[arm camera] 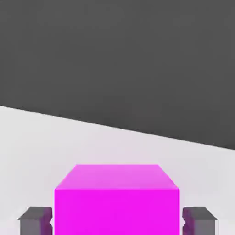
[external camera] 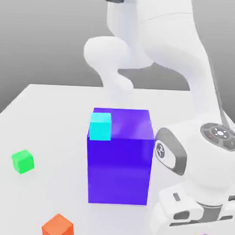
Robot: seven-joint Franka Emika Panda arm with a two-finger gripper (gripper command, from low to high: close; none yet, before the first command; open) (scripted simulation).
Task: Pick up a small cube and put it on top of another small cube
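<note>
gripper [arm camera: 117, 221]: clenched on magenta cube [arm camera: 117, 212], flat faces between the pads
lift: straight up, slow; keep it level; clear the blue block [external camera: 119, 170] by a good margin
cube underside: cut off in both views; probably at table [external camera: 52, 121] level, can't confirm
orange cube [external camera: 58, 228]: lower part cropped

Magenta cube [arm camera: 117, 211], plain and matte, sits between the two fingertips of the gripper [arm camera: 117, 221], which is closed on it. One dark grey fingertip on each side, faint purple tint on their inner faces. Two cube faces visible: one bright magenta, one paler pink. Beyond the cube, a pale table surface [arm camera: 55, 142], pinkish near the cube. Its straight edge runs slantwise against a plain dark grey floor [arm camera: 117, 59].
</note>
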